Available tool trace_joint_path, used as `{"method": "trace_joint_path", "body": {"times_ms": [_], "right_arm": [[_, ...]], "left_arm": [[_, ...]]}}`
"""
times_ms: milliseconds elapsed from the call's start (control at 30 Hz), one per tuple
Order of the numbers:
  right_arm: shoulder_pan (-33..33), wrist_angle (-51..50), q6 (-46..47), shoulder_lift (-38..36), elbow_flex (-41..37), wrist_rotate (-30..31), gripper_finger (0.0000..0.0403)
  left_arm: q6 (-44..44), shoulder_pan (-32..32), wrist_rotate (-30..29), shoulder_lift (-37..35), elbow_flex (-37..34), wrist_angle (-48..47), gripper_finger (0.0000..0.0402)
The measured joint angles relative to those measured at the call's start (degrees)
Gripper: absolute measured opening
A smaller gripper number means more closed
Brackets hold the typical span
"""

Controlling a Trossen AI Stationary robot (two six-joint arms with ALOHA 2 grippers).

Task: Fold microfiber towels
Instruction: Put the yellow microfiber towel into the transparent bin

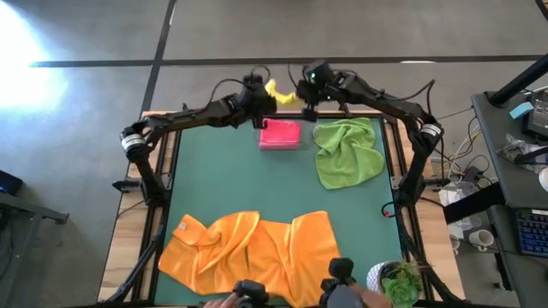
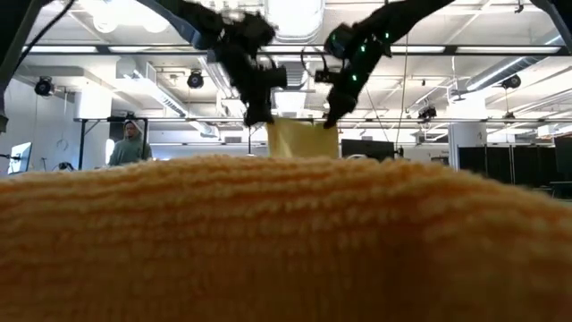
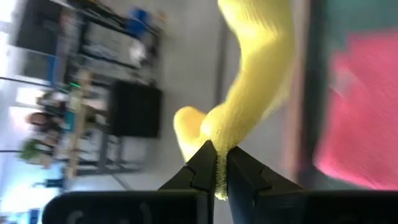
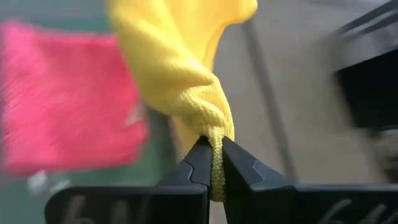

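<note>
Yellow microfiber towel (image 1: pixel 281 94) hangs limp above the table's far edge, each end pinched by the closed left gripper (image 3: pixel 216 167) and right gripper (image 4: pixel 212 163). Soft, light, droopy: you grip corners.

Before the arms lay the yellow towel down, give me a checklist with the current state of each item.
1. Left gripper shut on the yellow towel: ok.
2. Right gripper shut on the same towel: ok.
3. Towel lifted off the table: ok.
4. Towel spread flat between the grippers: not ok, it hangs bunched.
5. Pink towel folded, lying just below the grippers: ok.
6. Green towel and orange towels folded: not ok, crumpled.
</note>
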Motion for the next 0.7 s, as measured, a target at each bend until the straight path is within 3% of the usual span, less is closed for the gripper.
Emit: {"method": "trace_joint_path", "body": {"times_ms": [300, 433, 633, 700], "right_arm": [[1.0, -1.8, 1.7, 0.1, -7.3, -2.9, 0.0008], [1.1, -3.1, 3.4, 0.0, -7.8, -7.3, 0.0008], [1.8, -4.4, 3.1, 0.0, -10.0, -10.3, 0.0008], [1.7, -4.3, 3.1, 0.1, -10.6, -10.8, 0.0008]], "left_arm": [[-3.5, -1.2, 1.8, 3.0, -3.6, -8.9, 0.0010], [-5.4, -1.8, 2.9, 2.2, -3.7, -10.2, 0.0010], [-11.1, -2.3, 12.9, 2.1, -3.9, -15.3, 0.0010], [-11.2, -2.2, 13.6, 2.3, -4.1, -15.1, 0.0010]]}}
